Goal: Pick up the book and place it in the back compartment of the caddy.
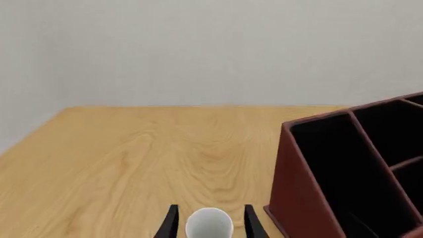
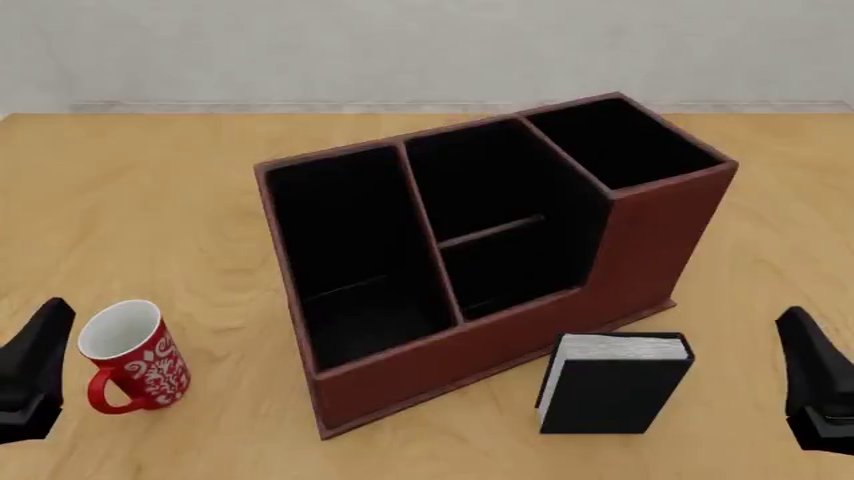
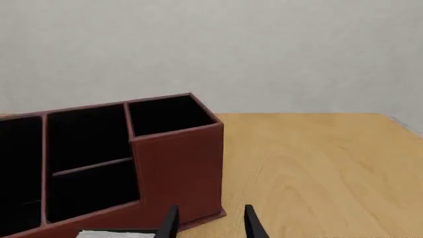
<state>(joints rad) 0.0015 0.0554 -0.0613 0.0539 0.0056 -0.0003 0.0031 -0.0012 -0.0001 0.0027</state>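
Note:
The book [image 2: 614,385], black with white page edges, stands upright on the table just in front of the caddy's [image 2: 400,375] right half. Its page edges [image 3: 116,233] show at the edge of the right wrist view. The caddy is reddish-brown with black lining and a taller cell at its right end. A thin bar splits its middle section, and the back compartment [image 2: 474,185] lies behind that bar. My right gripper [image 2: 811,380] [image 3: 208,208] is open, to the right of the book and apart from it. My left gripper [image 2: 38,365] [image 1: 210,208] is open at the far left.
A red patterned mug [image 2: 127,355] with a white inside stands left of the caddy, close to my left gripper. Its rim [image 1: 209,224] shows between the left fingers in the left wrist view. The caddy's end wall [image 1: 297,198] is to that gripper's right. A grey wall is behind the table.

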